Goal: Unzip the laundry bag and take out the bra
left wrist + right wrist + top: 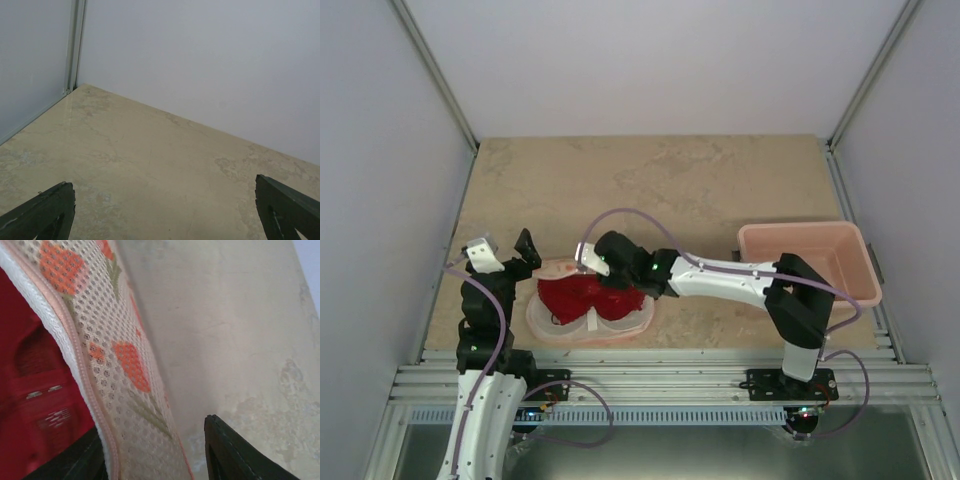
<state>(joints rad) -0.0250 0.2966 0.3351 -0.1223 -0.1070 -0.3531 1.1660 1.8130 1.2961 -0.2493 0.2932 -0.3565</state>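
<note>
- The laundry bag [542, 318] lay unzipped at the near edge of the table [670, 190], between the two arms. Its peanut-shaped lower half was flat, with the pale lining showing round the edge.
- The bra [585, 295] sat inside it, dark red soft fabric with two rounded cups filling most of the case.
- The right gripper [152, 440] was at the bag's far edge, its dark fingers partway apart on either side of the upturned lid.
- From the right wrist, the lid was cream open-mesh cloth printed with orange flowers and edged by a pink zip rim. The red bra was just to its left.
- A sliver of table showed beside one finger, so I cannot tell whether the pads actually pinched the cloth.
- The left gripper [161, 180] stood just left of the bag with its jaws spread wide, holding nothing, over mottled beige stone-look tabletop.
- A pink plastic tub [800, 230] stood well to the right.
</note>
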